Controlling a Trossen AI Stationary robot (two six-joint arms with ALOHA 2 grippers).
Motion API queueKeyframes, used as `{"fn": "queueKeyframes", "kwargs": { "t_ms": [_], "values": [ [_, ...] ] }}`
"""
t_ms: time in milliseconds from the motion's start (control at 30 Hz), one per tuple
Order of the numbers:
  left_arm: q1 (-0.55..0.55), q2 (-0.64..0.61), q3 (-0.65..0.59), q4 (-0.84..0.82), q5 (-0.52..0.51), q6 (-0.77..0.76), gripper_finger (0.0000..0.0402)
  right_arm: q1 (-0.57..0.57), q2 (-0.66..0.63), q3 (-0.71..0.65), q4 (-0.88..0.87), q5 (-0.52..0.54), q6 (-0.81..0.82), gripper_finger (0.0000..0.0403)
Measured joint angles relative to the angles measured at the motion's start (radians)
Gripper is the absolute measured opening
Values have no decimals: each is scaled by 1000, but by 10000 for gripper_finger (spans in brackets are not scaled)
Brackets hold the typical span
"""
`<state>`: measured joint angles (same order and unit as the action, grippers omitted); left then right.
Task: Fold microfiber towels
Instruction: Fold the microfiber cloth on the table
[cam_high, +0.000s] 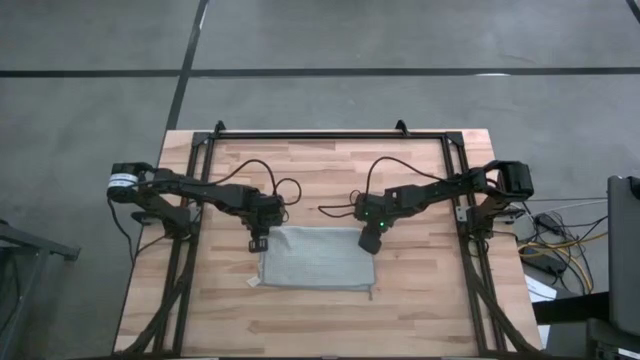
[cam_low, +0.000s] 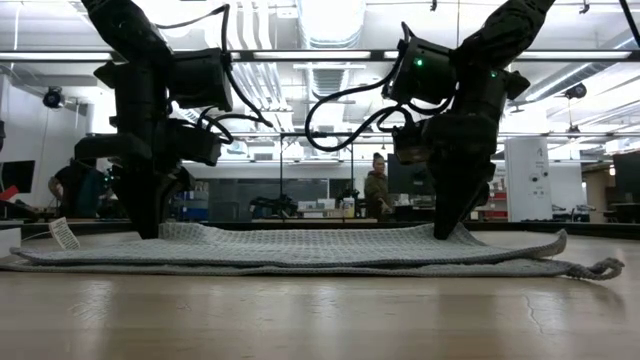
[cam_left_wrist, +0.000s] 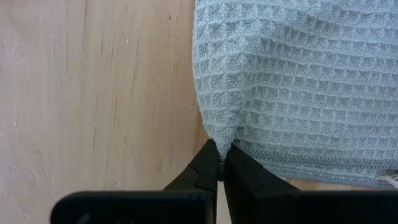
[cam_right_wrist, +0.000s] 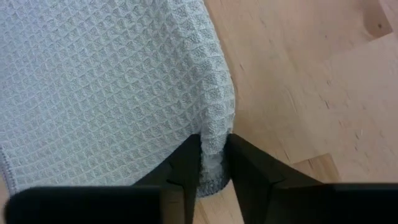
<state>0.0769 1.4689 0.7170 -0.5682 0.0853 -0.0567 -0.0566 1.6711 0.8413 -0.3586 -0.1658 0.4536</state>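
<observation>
towel (cam_left_wrist: 292, 81): matte waffle-weave cloth | table (cam_left_wrist: 93, 93): smooth, seemingly unvarnished wood

grey-green towel (cam_high: 318, 258) on wooden table (cam_high: 320, 320), both grippers at its far corners

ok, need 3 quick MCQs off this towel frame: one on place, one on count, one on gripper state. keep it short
1. Where on the towel does the left gripper sit?
A. far left corner
B. centre
C. near right corner

2. How many towels lie on the table?
A. one
B. two
C. three

3. What is the state of the left gripper?
A. wide open above the towel
B. shut on the towel's corner
C. parked off the table

Answers:
1 A: the high view shows it at the far left corner, with the right gripper at the far right one.
2 A: only one grey-green cloth shows.
3 B: the left wrist view shows fingers pinched on the corner.
</observation>
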Motion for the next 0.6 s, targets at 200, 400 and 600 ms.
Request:
{"fn": "queueKeyframes", "kwargs": {
  "t_ms": [200, 400, 600],
  "values": [
    [0, 0, 0, 0, 0, 0, 14, 0, 0, 0, 0, 0, 0, 30],
    [0, 0, 0, 0, 0, 0, 14, 0, 0, 0, 2, 0, 0, 11],
    [0, 0, 0, 0, 0, 0, 14, 0, 0, 0, 2, 0, 0, 10]
  ]
}}
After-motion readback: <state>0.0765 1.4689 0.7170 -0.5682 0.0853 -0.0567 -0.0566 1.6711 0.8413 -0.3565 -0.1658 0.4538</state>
